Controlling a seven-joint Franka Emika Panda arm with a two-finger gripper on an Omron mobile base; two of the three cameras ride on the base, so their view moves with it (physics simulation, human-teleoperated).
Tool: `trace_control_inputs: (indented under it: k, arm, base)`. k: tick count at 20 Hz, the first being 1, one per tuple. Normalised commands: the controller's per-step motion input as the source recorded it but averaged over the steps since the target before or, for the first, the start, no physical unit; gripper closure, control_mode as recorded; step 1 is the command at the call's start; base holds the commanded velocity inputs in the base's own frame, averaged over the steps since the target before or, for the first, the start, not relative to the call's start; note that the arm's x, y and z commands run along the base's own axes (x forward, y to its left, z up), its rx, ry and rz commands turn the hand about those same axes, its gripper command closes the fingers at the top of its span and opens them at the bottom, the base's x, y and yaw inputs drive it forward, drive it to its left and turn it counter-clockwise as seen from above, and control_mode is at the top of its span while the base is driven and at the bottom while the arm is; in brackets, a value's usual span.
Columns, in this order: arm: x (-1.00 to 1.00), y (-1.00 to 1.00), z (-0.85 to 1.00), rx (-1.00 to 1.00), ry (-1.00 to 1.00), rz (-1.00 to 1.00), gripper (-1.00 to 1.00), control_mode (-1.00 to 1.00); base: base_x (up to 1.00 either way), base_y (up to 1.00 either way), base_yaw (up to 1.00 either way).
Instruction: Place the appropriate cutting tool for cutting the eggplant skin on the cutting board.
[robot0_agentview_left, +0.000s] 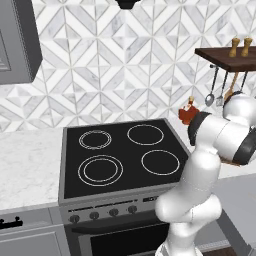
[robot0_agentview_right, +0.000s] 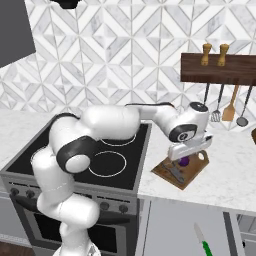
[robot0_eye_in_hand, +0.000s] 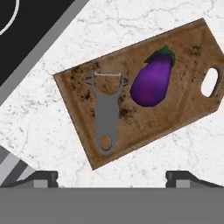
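The brown wooden cutting board (robot0_eye_in_hand: 183, 100) lies on the marble counter, just right of the stove. The dark grey Y-shaped peeler (robot0_eye_in_hand: 106, 113) rests flat on it, forked head towards the stove side, handle near the board's edge. Beside the peeler sits the glossy purple eggplant (robot0_eye_in_hand: 152, 81) with its green cap. My gripper (robot0_eye_in_hand: 112, 178) hovers above the board, open, its tips wide apart with nothing between them. In the right base view the gripper (robot0_agentview_right: 186, 154) hangs just over the board (robot0_agentview_right: 192, 172), the eggplant (robot0_agentview_right: 184, 161) and the peeler (robot0_agentview_right: 175, 172).
The black stove (robot0_agentview_left: 120, 150) with four burner rings lies left of the board. A wooden wall shelf (robot0_agentview_right: 220, 70) holds two shakers, with utensils hanging below. A green-handled knife (robot0_agentview_right: 202, 241) lies in the open drawer below the counter. A red figure (robot0_agentview_left: 187, 114) stands by the wall.
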Motion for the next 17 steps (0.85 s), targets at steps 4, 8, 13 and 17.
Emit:
trace_control_inputs:
  k: [4, 8, 13, 17]
  arm:
    - [-0.53, 0.15, 0.76, 0.0, 0.0, 0.0, -1.0, -1.0]
    - [-0.54, 0.43, 0.61, 0.0, 0.02, 0.01, -1.0, -1.0]
    - [-0.16, 0.79, 0.26, 0.0, 0.11, 0.04, -1.0, -1.0]
    - [-0.03, 0.86, 0.01, -0.01, 0.06, 0.04, -1.0, -1.0]
  base:
    - [0.0, 0.0, 0.0]
    - [0.0, 0.0, 0.0]
    - [0.0, 0.0, 0.0]
    - [0.0, 0.0, 0.0]
